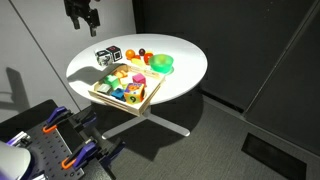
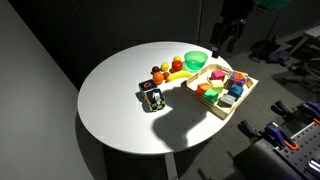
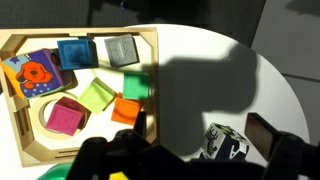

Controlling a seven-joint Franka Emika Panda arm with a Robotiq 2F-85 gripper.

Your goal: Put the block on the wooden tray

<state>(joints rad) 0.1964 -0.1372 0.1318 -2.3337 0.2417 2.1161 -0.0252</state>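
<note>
The block (image 1: 103, 57) is a small white cube with dark marks. It stands on the white round table next to a darker cube (image 1: 114, 51). It also shows in the wrist view (image 3: 225, 143), low and right of the tray. The wooden tray (image 1: 146, 98) lies at the table's edge and holds several coloured blocks; it shows in an exterior view (image 2: 247, 91) and in the wrist view (image 3: 152, 62). My gripper (image 1: 81, 17) hangs high above the table, open and empty, and is seen in an exterior view (image 2: 228, 32). In the wrist view the gripper (image 3: 200, 140) has the block between its fingers, far below.
A green round bowl (image 1: 162, 64) and small toy fruits (image 1: 136, 56) lie beside the tray, also in an exterior view (image 2: 196, 60). The two cubes stand together near the table's middle (image 2: 152, 97). The table's edge runs close by the tray.
</note>
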